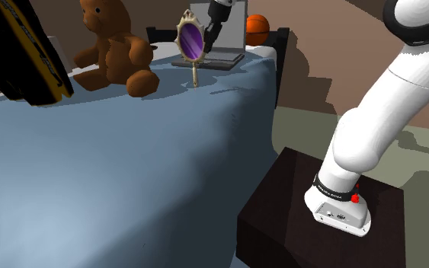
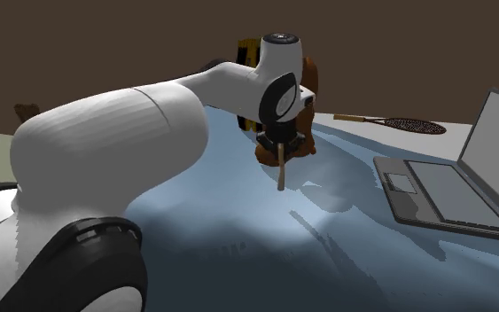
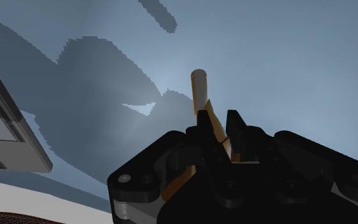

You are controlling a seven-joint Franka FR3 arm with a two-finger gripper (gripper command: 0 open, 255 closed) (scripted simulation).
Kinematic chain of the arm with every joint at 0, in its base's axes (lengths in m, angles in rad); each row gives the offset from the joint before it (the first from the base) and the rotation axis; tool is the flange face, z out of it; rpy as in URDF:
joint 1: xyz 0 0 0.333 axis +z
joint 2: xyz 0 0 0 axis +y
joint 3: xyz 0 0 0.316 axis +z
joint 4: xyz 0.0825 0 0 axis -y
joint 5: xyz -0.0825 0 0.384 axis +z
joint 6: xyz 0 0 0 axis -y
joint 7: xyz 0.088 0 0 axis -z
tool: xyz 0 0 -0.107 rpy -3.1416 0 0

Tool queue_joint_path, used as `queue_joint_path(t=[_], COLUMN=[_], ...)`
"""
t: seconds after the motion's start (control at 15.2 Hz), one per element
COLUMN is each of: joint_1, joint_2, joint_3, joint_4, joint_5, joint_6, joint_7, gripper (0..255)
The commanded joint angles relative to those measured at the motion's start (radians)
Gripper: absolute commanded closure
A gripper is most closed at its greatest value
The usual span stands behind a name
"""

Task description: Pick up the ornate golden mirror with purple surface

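Observation:
The mirror (image 1: 190,37) has an ornate golden frame, a purple oval face and a thin golden handle (image 2: 280,173). It hangs upright with the handle pointing down, just above the blue bed (image 1: 129,175). My black gripper (image 1: 208,39) is shut on it from the shoulder view's right side. In the second exterior view the gripper (image 2: 278,146) hides the mirror's head, and the handle sticks out below it. Seen from the wrist, the fingers (image 3: 204,122) clasp the edge of the golden frame, and the handle's tip (image 3: 199,83) juts out over the bedsheet.
A brown teddy bear (image 1: 117,46) sits just beside the mirror. Behind it a grey laptop (image 2: 442,191) lies open. A tennis racket (image 2: 398,124) lies further back, and an orange ball (image 1: 257,27) is beyond the bed. A yellow-black object (image 1: 22,53) looms at the shoulder view's left.

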Motion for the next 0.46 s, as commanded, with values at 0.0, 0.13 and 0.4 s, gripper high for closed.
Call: queue_joint_path(t=[0.0, 0.13, 0.4], joint_1=[0.0, 0.0, 0.0], joint_2=[0.003, 0.011, 0.02], joint_3=[0.0, -0.001, -0.001], joint_4=[0.031, 0.067, 0.106], joint_5=[-0.001, -0.001, 0.0], joint_6=[-0.028, -0.055, -0.085], joint_7=[0.003, 0.005, 0.008], gripper=[255, 255, 255])
